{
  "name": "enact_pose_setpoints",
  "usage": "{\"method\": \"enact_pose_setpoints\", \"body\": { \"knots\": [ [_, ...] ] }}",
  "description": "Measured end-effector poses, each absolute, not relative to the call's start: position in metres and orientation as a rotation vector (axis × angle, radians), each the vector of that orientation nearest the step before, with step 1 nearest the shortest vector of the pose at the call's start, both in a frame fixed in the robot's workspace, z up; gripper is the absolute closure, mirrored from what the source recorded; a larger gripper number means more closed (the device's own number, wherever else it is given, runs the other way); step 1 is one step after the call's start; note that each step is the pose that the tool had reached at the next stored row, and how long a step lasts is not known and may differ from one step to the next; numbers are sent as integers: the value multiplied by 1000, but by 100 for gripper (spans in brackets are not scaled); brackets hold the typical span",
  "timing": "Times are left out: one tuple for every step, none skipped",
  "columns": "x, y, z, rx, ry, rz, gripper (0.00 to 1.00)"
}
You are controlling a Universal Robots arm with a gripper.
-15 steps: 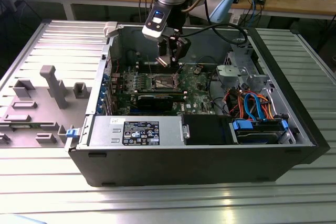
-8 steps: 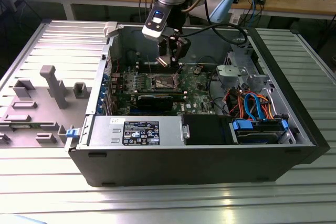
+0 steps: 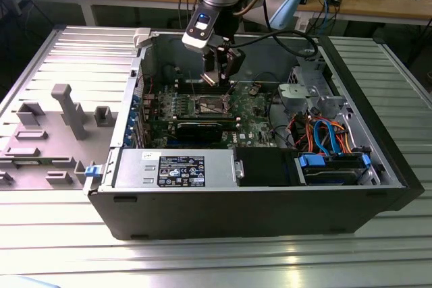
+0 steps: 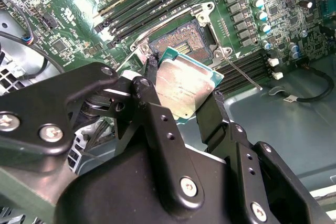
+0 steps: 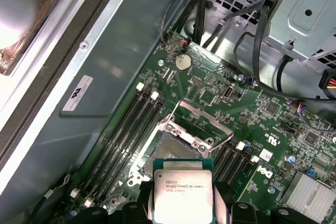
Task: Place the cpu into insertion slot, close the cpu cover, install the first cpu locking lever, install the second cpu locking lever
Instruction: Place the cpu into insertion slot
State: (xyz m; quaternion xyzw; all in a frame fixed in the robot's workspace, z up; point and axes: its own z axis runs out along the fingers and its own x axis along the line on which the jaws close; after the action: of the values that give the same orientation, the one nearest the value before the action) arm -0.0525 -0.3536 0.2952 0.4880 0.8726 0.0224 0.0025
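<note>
My gripper (image 4: 184, 92) is shut on the cpu (image 4: 182, 86), a flat square chip with a silver-grey top pinched at two opposite edges by the black fingers (image 4: 150, 72). In the first wrist view the cpu (image 5: 182, 191) hangs just above and slightly off the insertion slot (image 5: 173, 148), which lies bare with its brownish contact field showing. The cpu cover (image 5: 198, 120), a silver frame with a square window, is swung up and open at the slot's far side. A thin locking lever (image 4: 244, 73) sticks out unlatched beside the slot (image 4: 184, 38). In the exterior view the gripper (image 3: 219, 75) hovers over the slot (image 3: 208, 104).
The green motherboard lies inside an open black computer case (image 3: 256, 200). Black memory slots (image 5: 131, 124) flank the socket on both sides. A long black card (image 3: 202, 128) lies below the socket, and a drive cage (image 3: 307, 92) and coloured cables (image 3: 324, 133) fill the exterior view's right.
</note>
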Motion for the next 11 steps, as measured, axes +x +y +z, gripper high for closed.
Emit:
{"method": "enact_pose_setpoints", "body": {
  "knots": [
    [-53,-354,295,1532,2736,70,45],
    [-53,-354,295,1532,2736,70,45],
    [-53,-354,295,1533,2736,70,45],
    [-53,-354,295,1533,2735,70,45],
    [-53,-354,295,1534,2735,70,45],
    [-52,-354,295,1534,2735,70,45],
    [-53,-354,295,1535,2735,70,45],
    [-53,-354,295,1535,2734,70,45],
    [-53,-354,295,1536,2734,70,45],
    [-53,-354,295,1536,2734,70,45],
    [-53,-354,295,1537,2733,70,45]
  ]
}}
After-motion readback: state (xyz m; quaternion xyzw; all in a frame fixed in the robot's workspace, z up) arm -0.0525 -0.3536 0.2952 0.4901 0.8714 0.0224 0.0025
